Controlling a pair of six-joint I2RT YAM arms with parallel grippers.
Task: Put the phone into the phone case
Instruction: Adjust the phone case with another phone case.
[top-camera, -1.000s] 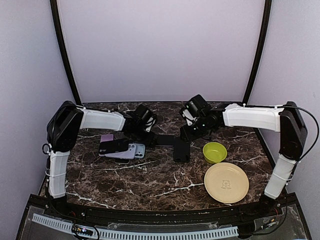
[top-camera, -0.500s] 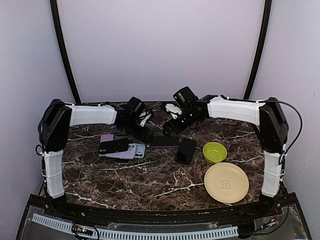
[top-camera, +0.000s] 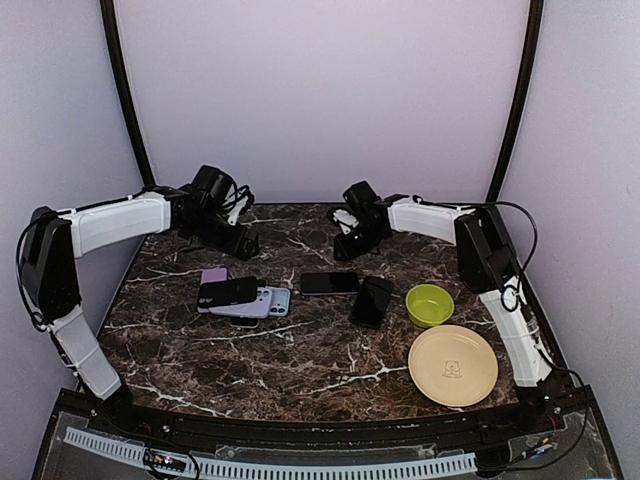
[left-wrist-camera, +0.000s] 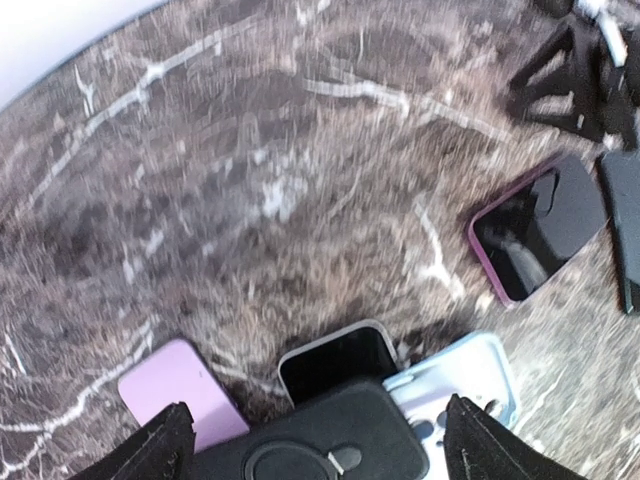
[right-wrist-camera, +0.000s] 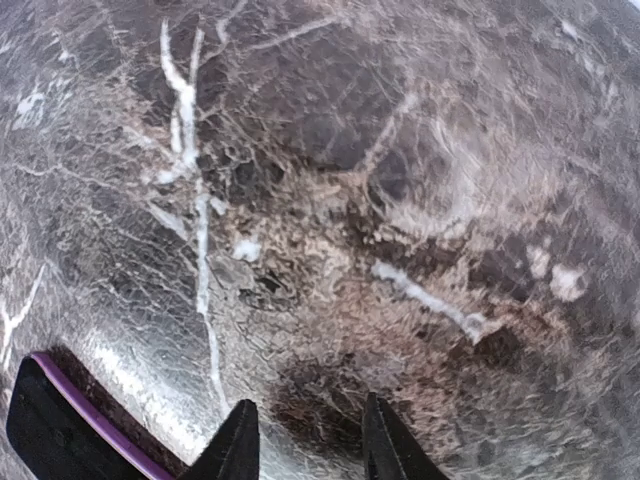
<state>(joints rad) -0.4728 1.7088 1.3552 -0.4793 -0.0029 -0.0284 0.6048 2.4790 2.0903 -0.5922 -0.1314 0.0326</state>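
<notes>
A dark phone with a purple case rim round it (top-camera: 328, 283) lies flat, screen up, in the middle of the table; it also shows in the left wrist view (left-wrist-camera: 540, 230) and at the lower left of the right wrist view (right-wrist-camera: 70, 420). A black slab, phone or case (top-camera: 372, 302), lies just right of it. My left gripper (top-camera: 240, 248) is wide open and empty, hanging above the back left of the table (left-wrist-camera: 315, 462). My right gripper (top-camera: 345, 248) is slightly open and empty over bare marble (right-wrist-camera: 312, 445), behind the phone.
A pile at the left holds a black case with a ring (top-camera: 228, 292), a lilac case (top-camera: 213, 275), a light blue case (top-camera: 272, 300) and a pale-rimmed phone (left-wrist-camera: 335, 360). A green bowl (top-camera: 429, 304) and a tan plate (top-camera: 452, 365) sit at the right.
Both arms have drawn back from the middle toward the rear of the table, the left one far to the left. The purple-rimmed phone now lies uncovered on the marble.
</notes>
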